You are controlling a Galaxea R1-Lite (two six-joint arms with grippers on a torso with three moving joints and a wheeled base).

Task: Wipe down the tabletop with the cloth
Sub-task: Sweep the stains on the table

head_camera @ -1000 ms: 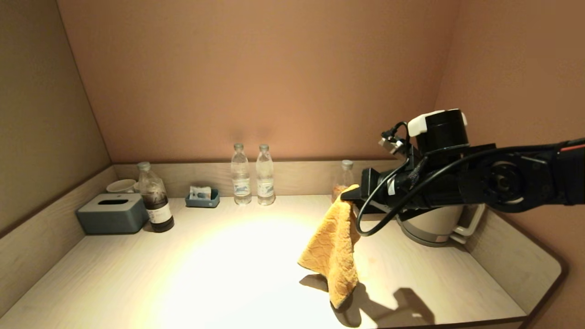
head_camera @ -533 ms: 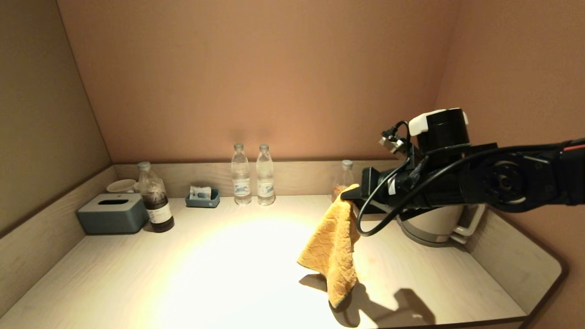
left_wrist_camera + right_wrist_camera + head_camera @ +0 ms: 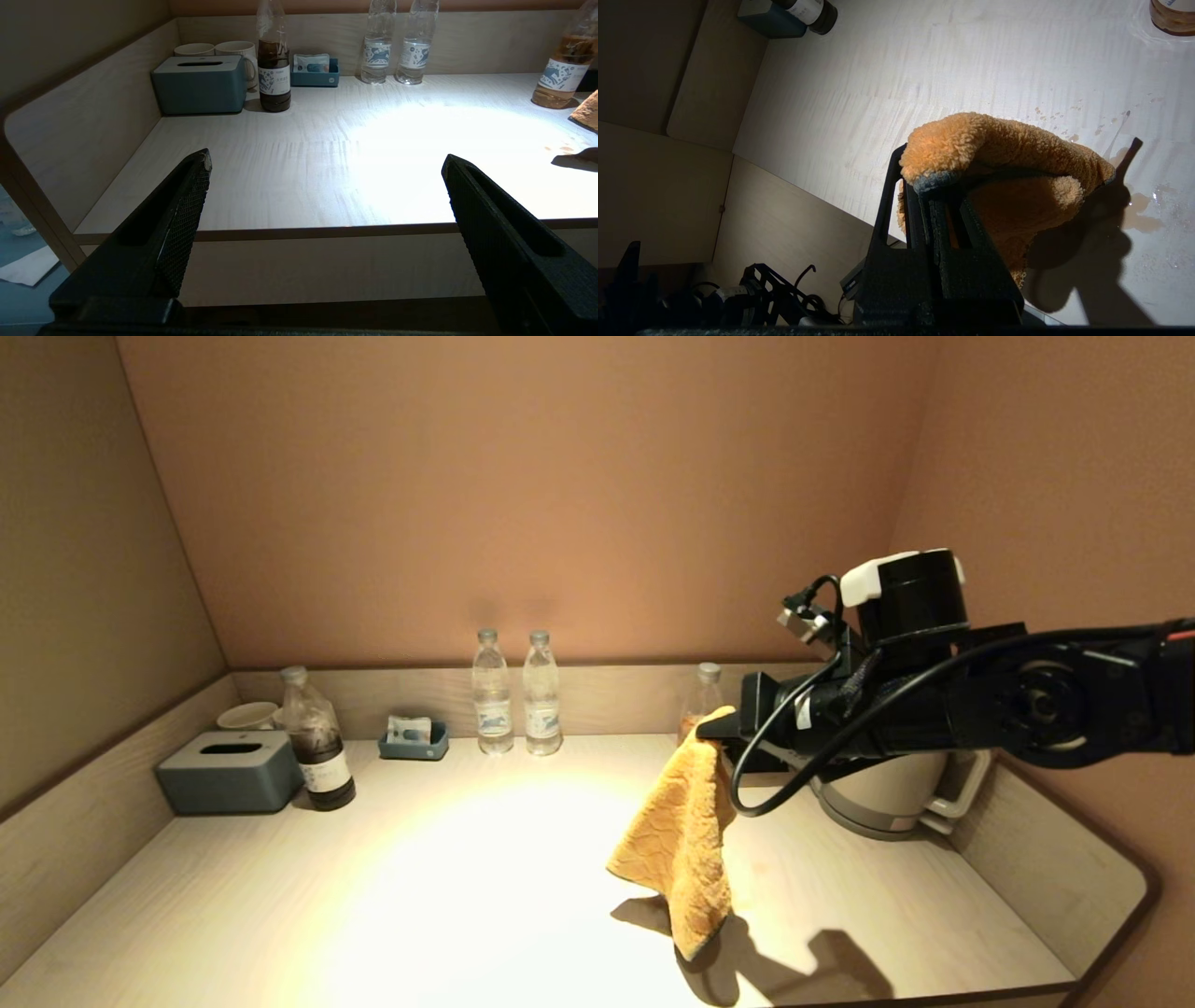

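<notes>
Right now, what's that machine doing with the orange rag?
The robot's right pincer is shut on one corner of the cloth, holding it in the air so it hangs down over the tabletop. Whether its lowest tip touches the surface is unclear. Small wet spots show on the wood near it. The left pincer waits open off the front edge. No wiping is under way at this moment.
</notes>
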